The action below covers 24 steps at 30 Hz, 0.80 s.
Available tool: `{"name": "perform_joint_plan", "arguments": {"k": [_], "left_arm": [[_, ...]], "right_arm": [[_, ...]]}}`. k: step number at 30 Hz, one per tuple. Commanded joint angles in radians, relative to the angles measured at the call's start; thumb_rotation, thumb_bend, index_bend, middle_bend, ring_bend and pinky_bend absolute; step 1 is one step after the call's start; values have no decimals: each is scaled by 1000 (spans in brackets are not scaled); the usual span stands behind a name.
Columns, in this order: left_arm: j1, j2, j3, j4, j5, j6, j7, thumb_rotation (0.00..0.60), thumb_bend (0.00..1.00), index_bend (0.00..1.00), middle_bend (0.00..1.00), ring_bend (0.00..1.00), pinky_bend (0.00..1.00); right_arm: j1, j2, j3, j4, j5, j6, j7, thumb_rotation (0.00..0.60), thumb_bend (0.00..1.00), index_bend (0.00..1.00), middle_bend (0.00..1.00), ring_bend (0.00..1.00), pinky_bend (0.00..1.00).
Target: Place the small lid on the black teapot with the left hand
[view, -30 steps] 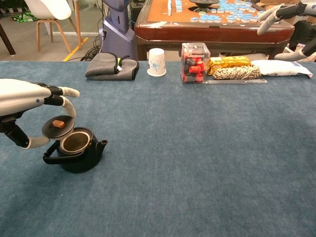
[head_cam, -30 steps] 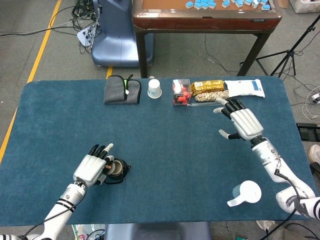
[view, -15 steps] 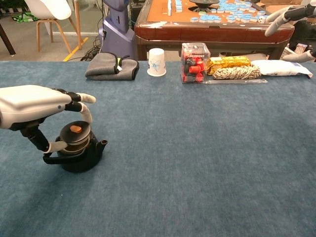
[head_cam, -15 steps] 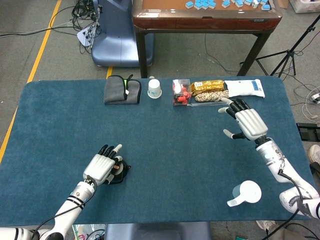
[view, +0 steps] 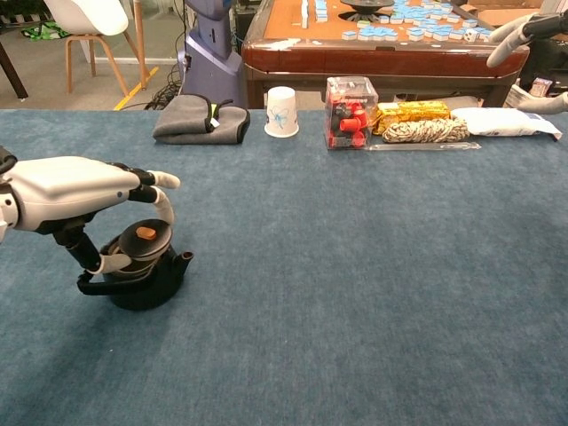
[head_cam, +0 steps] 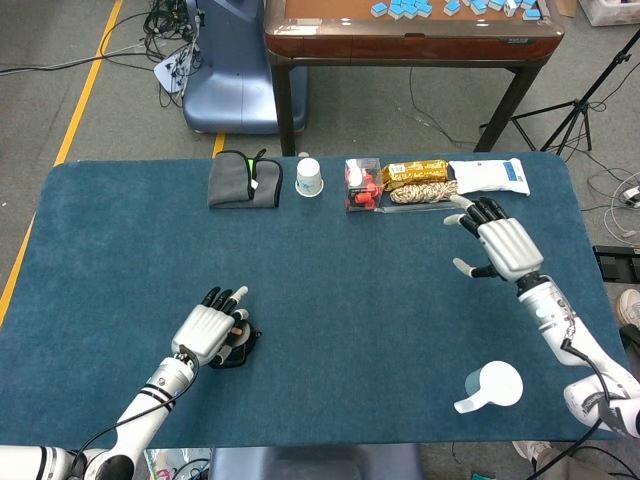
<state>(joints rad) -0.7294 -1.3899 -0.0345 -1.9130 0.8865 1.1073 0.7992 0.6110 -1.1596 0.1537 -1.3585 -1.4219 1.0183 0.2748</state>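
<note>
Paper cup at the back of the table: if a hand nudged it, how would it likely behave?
The paper cup stands upside down, wide rim on the cloth, so it would probably slide rather than tip. It looks thin-walled and empty, so likely very light and easily crushed by a firm grip. Knocked onto its side, its taper would likely make it roll in a curve.

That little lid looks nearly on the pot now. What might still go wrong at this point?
The small lid seems to sit slightly tilted on the black teapot, so it may not be seated and could slip off when released. The left hand arches closely over it, fingers at its rim; pulling away carelessly might drag the lid or nudge the pot. From the head view the hand hides the lid, making a check harder.
</note>
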Motion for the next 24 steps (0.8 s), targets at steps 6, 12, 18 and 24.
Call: {"name": "perform_joint_plan", "arguments": {"k": [6, 12, 18, 24], "left_arm": [[-4, 13, 11, 4, 7, -1, -13, 600, 344, 287, 0, 0, 0], [-4, 28, 17, -4, 9, 8, -15, 600, 344, 279, 0, 0, 0], [-8, 27, 24, 4, 3, 2, -17, 600, 344, 268, 0, 0, 0], [-5, 32, 31, 15, 11, -1, -35, 600, 344, 261, 0, 0, 0]], "right_arm": [[-4, 10, 5, -18, 7, 7, -16, 600, 291, 265, 97, 97, 38], [-7, 15, 10, -26, 14, 10, -18, 600, 291, 265, 97, 97, 38], [-9, 19, 11, -31, 18, 10, -25, 600, 291, 265, 98, 97, 38], [-10, 23, 14, -40, 22, 9, -28, 600, 291, 265, 97, 97, 38]]}}
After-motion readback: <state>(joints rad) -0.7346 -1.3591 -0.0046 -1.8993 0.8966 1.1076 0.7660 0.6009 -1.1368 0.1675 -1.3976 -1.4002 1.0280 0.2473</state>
